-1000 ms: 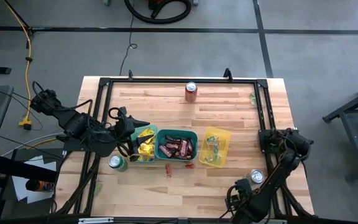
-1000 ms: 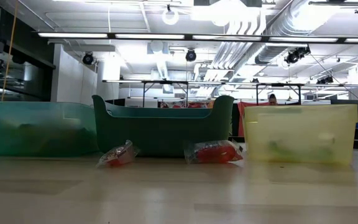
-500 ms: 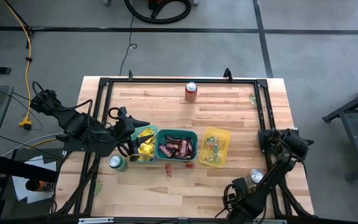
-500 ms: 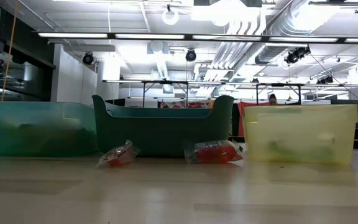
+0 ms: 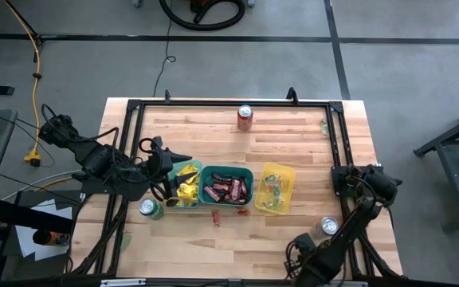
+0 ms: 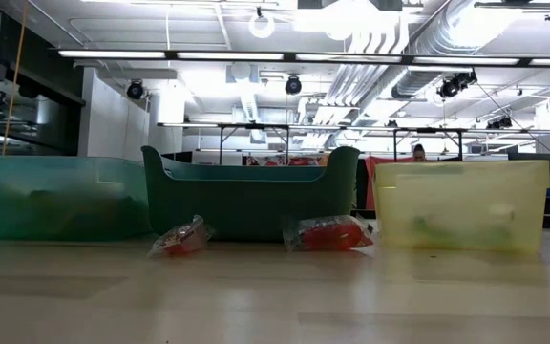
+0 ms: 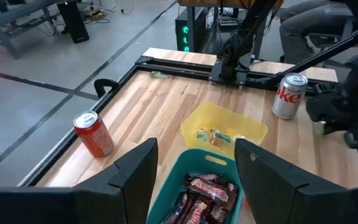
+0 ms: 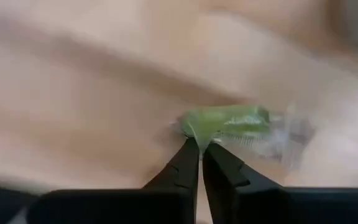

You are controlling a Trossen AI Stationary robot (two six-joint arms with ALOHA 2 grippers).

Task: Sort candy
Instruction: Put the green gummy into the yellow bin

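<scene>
In the right wrist view my right gripper (image 8: pixel 200 149) is shut on a green candy (image 8: pixel 229 122) in a clear wrapper, over the wooden table. In the high view its arm (image 5: pixel 329 239) reaches to the table's near right part, by a silver can (image 5: pixel 329 226). My left gripper (image 7: pixel 194 168) hangs open above the left bin of yellow candy (image 5: pixel 185 185) and touches nothing. The middle teal bin (image 5: pixel 227 188) holds dark brown-red bars, and the yellow bin (image 5: pixel 276 189) holds green candy. Two red candies (image 6: pixel 181 238) (image 6: pixel 329 233) lie on the table before the bins. My right gripper pinches one end of the green candy (image 8: pixel 196 129) between its two fingertips. The fingers come from above, pointing down. The rest of the candy and its clear wrapper stick out beyond the fingertips. Whether it rests on the wood, I cannot tell.
A red can (image 5: pixel 245 116) stands near the far edge and a green can (image 5: pixel 150 209) stands by the left bin. A black frame (image 5: pixel 213 104) runs round the table top. Bare wood lies between the bins and the far edge.
My right arm has sunk a little at the table's near right part. The left arm, the bins and the two red candies have kept still.
</scene>
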